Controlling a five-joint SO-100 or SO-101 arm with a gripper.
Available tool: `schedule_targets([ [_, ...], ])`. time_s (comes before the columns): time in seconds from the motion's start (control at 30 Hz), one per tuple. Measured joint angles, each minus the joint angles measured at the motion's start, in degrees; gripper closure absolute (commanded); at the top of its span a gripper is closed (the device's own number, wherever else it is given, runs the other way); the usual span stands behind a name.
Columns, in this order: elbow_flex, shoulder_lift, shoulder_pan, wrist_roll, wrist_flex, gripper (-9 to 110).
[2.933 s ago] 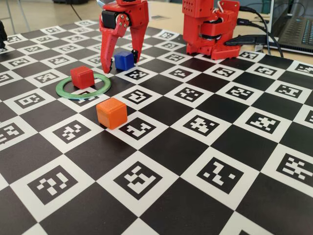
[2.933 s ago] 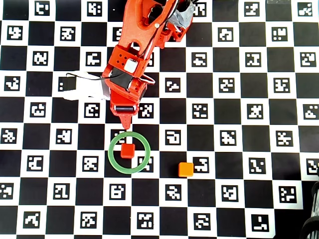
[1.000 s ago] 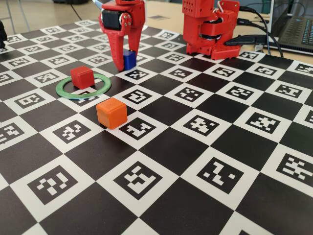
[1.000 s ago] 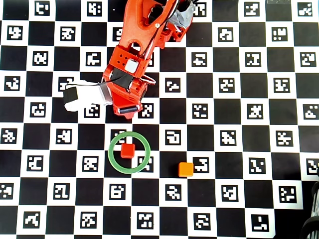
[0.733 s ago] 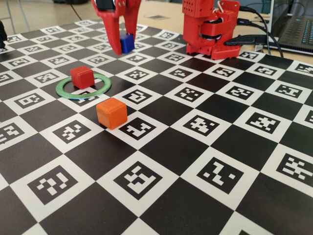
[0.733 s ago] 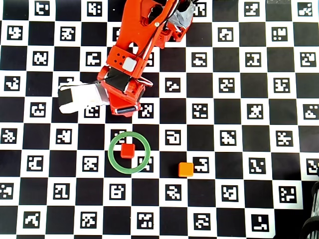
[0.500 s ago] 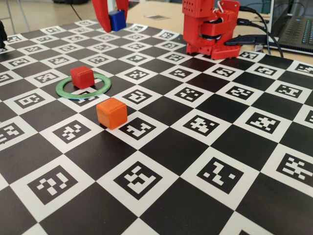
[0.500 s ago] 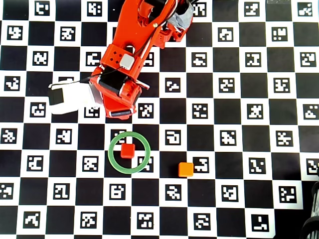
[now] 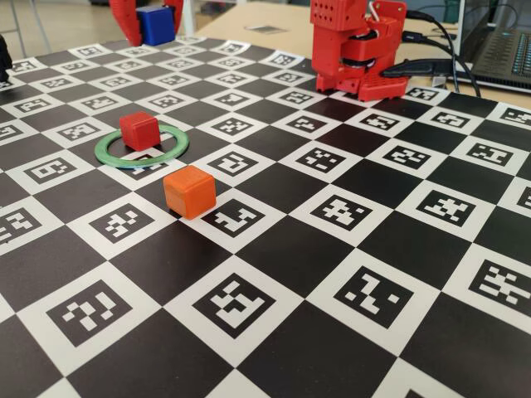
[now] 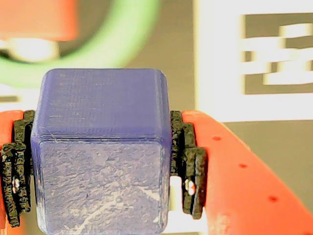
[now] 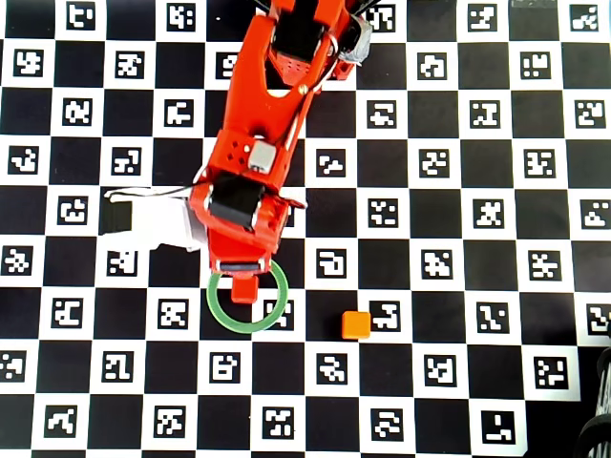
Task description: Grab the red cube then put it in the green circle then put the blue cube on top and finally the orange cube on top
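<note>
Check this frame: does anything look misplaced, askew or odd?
No: the red cube is roughly centred in the green circle in the fixed view. All fine: the gripper squarely clamps the blue cube, and the orange cube waits outside.

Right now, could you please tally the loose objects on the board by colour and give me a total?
Red cube: 1, inside the green ring
Blue cube: 1, held in the gripper
Orange cube: 1, on the board
Green ring: 1
Total: 4
</note>
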Motion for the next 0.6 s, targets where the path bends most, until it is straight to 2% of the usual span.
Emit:
schedule_targets([
  [0.23,-6.06,-4.48,-2.2,5.36,0.0,91],
  [0.6,-6.77,-7.03,-3.34,5.54,-0.44,91],
])
